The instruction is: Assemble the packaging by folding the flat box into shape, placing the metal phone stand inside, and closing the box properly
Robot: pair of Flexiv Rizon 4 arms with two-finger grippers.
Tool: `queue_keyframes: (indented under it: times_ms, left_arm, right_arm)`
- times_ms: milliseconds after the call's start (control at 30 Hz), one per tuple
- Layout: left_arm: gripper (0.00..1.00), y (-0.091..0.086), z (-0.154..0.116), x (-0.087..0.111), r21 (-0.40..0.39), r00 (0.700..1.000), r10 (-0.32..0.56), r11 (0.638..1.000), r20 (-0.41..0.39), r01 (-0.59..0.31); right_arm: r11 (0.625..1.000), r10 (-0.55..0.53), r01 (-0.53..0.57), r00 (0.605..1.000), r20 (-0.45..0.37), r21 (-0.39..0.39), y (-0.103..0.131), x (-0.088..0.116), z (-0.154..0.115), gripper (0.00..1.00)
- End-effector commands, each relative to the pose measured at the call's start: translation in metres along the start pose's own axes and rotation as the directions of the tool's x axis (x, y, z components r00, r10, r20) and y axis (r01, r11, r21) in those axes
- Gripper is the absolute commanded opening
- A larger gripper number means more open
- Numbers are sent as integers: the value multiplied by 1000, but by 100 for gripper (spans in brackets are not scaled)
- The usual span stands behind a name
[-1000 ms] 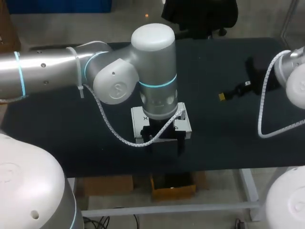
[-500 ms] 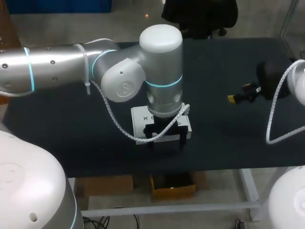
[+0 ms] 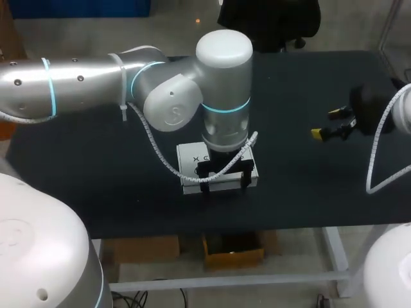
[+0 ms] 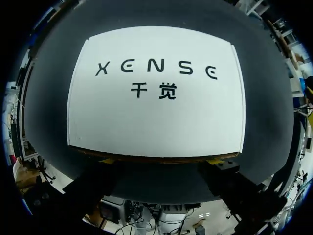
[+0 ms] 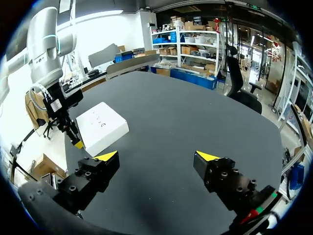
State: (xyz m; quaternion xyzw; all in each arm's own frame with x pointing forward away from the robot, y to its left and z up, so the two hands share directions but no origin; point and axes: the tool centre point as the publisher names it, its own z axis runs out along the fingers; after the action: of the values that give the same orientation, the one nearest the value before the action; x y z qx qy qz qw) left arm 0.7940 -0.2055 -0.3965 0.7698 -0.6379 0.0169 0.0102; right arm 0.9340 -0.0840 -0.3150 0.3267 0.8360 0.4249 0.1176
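Much of the box (image 3: pixel 187 165) behind the left arm (image 3: pixel 221 96)

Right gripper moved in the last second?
Yes: the right gripper has pulled back toward the head view's right, farther from the white box.

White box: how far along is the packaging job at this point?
Done, by the look of it: the white box is folded into shape and its lid lies flat and closed. No phone stand is in view, so it may be inside, but that cannot be seen. In hand: the left gripper holds its open fingers at the box's near edge. The right gripper is open, empty and well apart. Left: probably only backing off.
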Motion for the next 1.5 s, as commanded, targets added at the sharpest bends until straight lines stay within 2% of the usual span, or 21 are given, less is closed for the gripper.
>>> queue_keyframes:
  times_ms: [33,400,800,1133,1500]
  left_arm:
    - [100,-9,3,0,-5,1000,-2,1000,-3,2]
    - [100,-35,3,-1,6,1000,6,1000,7,-6]
    - [100,-72,9,1,-1,999,36,999,22,-36]
    - [100,-104,10,0,3,999,46,999,29,-46]
    - [100,-138,12,-4,4,998,52,999,40,-52]
  right_arm:
    - [999,-14,9,995,-102,-50,-3,-8,1,100]
    - [996,-69,62,993,-95,-71,-7,-20,3,100]
    - [994,-84,78,994,-68,-80,-4,-31,7,100]
    - [993,-83,80,996,-33,-90,5,-42,14,100]
    - [989,-83,78,996,-30,-122,21,-54,23,100]
